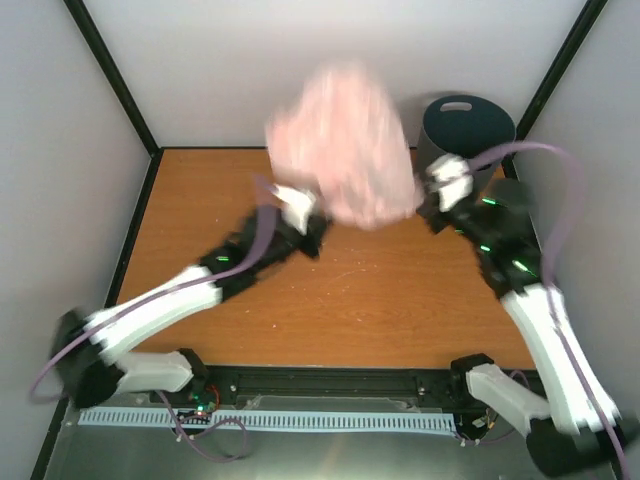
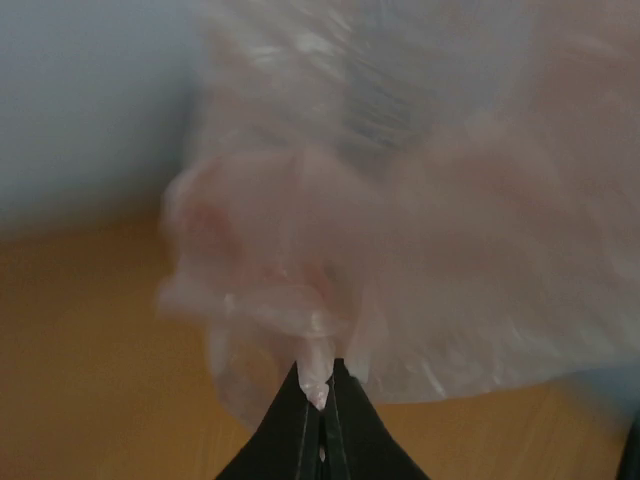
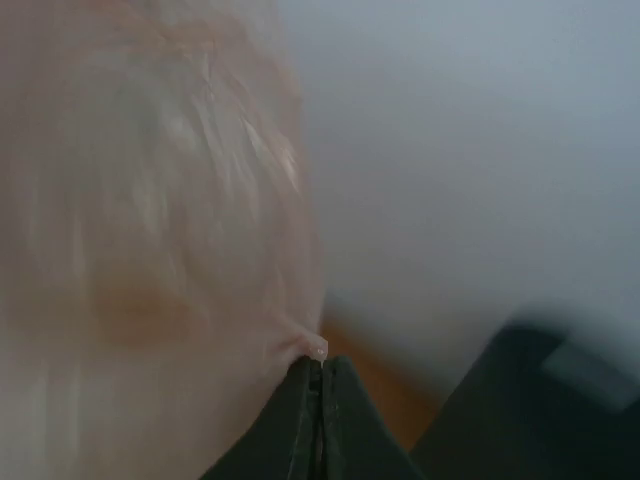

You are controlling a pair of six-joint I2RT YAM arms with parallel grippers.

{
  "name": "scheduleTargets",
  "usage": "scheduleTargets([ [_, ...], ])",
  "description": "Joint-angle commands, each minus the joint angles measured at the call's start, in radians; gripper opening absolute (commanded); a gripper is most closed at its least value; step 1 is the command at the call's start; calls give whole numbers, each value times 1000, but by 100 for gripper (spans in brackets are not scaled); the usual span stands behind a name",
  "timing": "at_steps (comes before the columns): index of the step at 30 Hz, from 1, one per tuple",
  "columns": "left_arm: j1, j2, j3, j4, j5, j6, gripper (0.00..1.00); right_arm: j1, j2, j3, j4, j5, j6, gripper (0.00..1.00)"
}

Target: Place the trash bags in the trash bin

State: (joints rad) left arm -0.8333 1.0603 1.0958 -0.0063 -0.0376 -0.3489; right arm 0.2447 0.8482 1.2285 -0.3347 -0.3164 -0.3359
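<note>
While the trash bag [image 1: 345, 145] hangs aloft, orange tabletop [image 1: 380, 300] — pale walls [image 1: 300, 60]

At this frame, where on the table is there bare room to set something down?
Bare: the far-left table between the left wall and the left arm, and the near centre between both arms. Crowded: the far-right corner, where the trash bin, right gripper and held-up trash bag bunch together.
</note>
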Motion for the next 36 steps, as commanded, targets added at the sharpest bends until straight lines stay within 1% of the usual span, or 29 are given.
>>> scheduleTargets([
  [1, -46, 179, -339, -246, 151, -82, 1, 1, 202, -357, -250, -121, -107, 3],
  [3, -62, 71, -377, -229, 121, -90, 1, 1, 85, -404, -277, -238, -143, 3],
  [4, -62, 18, -381, -237, 103, -92, 1, 1, 20, -423, -278, -272, -142, 3],
  [7, -62, -86, -380, -260, 51, -71, 1, 1, -137, -444, -285, -264, -135, 3],
  [9, -61, -113, -384, -266, 7, -61, 1, 1, -160, -444, -317, -234, -161, 3],
  [11, -61, -104, -386, -266, -27, -57, 1, 1, -152, -456, -346, -202, -177, 3],
  [15, -61, -72, -382, -256, -20, -64, 1, 1, -127, -491, -394, -189, -233, 4],
  [16, -61, -70, -384, -251, -20, -64, 1, 1, -124, -493, -404, -183, -249, 9],
  [17, -62, -68, -387, -245, -22, -64, 1, 1, -124, -491, -422, -179, -268, 20],
  [19, -61, -65, -389, -238, -31, -60, 1, 1, -127, -469, -477, -167, -329, 47],
  [20, -62, -63, -389, -238, -36, -60, 1, 1, -128, -456, -510, -164, -364, 66],
  [21, -61, -61, -389, -235, -35, -57, 1, 1, -131, -443, -551, -163, -413, 76],
  [22, -61, -58, -388, -231, -31, -55, 1, 1, -134, -432, -592, -168, -465, 82],
  [25, -62, -50, -391, -214, -19, -48, 1, 1, -147, -415, -712, -202, -612, 92],
  [29, -61, -46, -401, -205, -5, -54, 1, 1, -133, -411, -798, -217, -748, 95],
  [32, -62, -46, -411, -181, 8, -58, 1, 1, -94, -411, -790, -191, -773, 95],
  [36, -62, -44, -421, -174, 15, -56, 1, 1, -39, -419, -689, -148, -745, 95],
])
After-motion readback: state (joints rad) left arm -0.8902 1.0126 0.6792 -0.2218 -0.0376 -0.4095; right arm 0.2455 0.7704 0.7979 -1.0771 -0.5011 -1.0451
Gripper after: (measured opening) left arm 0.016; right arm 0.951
